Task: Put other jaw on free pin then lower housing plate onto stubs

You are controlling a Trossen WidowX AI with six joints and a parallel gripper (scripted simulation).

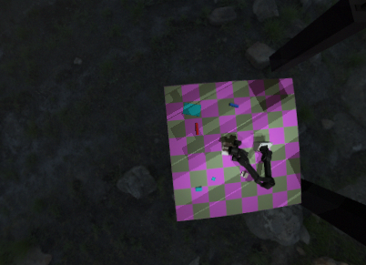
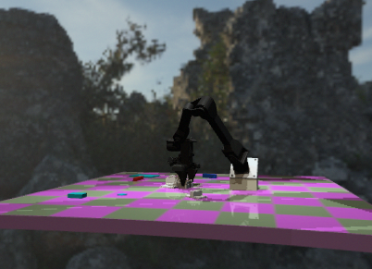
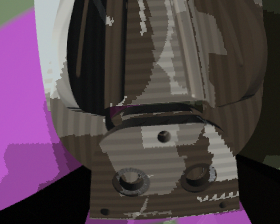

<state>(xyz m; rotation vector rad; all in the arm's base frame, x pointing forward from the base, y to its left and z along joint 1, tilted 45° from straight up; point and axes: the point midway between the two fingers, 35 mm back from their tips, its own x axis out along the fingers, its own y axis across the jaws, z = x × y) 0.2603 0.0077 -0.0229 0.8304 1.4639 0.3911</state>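
My gripper [image 1: 233, 149] [image 2: 184, 184] [image 3: 161, 166] points down, its black fingers on either side of the grey-brown housing plate [image 3: 163, 155], shut on it. The plate shows two ringed holes and smaller holes. Beyond it in the wrist view lies a large rounded pale and brown body [image 3: 251, 75] with long raised parts. It shows beside the gripper as a pale shape [image 1: 225, 150] [image 2: 172, 180] in the top and exterior views. Which parts are the jaws, and the pins, stubs and gear teeth, cannot be made out. A small pale piece [image 1: 244, 174] [image 2: 195, 193] lies apart on the table.
The arm's pale base [image 1: 265, 147] [image 2: 243, 183] stands to the right. A teal plate [image 1: 192, 109], a red bar [image 1: 197, 128] [image 2: 138, 178], a blue piece [image 1: 233, 105] [image 2: 209, 176], a teal block [image 1: 198, 188] [image 2: 77, 195] and a tiny cyan piece [image 1: 213, 178] [image 2: 121, 194] lie around.
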